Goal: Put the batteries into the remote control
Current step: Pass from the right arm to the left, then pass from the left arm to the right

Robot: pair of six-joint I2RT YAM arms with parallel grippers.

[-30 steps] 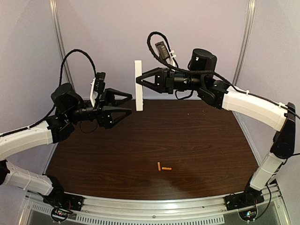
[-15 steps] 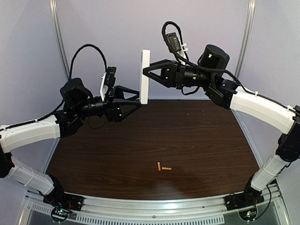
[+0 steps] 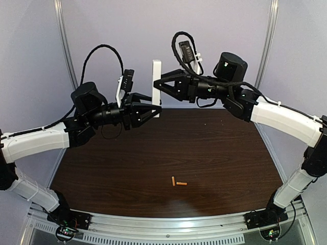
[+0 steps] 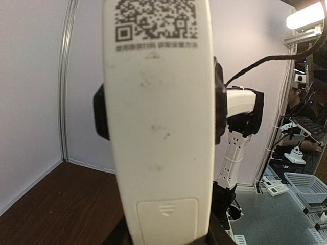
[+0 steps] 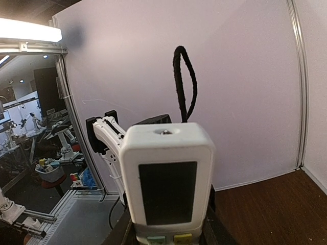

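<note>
1. Top external view
   - The remote control (image 3: 157, 71) stands upright in the air above the far side of the table (image 3: 230, 148).
   - The right tool (image 3: 155, 87) is clamped on its middle; the left tool (image 3: 156, 109) has its fingers at the remote's lower end, and I cannot tell whether they press it or only flank it.
   - The batteries (image 3: 173, 180) lie on the table well below the remote and nearer the arm bases, the two cells just beside each other.
   - Risk: with both arms on one thin body, any sideways pull by either could twist it out of the other's hold; a drop from there would likely land on the table behind the cells.

2. Left wrist view
   - The remote's back (image 4: 158, 127) fills the picture, with the QR code (image 4: 156, 20) at its upper end and the battery cover (image 4: 167, 217) at its lower end.
   - The left fingers (image 4: 218, 236) show only as dark corners beside the cover, contact unclear.
   - Risk: a grip set over the cover's end would probably block it from sliding off; a grip so low on a tall body may let it tip.

3. Right wrist view
   - The remote's screen (image 5: 167, 193) faces the camera, and the right fingers (image 5: 208, 224) hug its sides below the screen.
   - Risk: if this clamp lets go before the other tool is firm, the remote falls.
</note>
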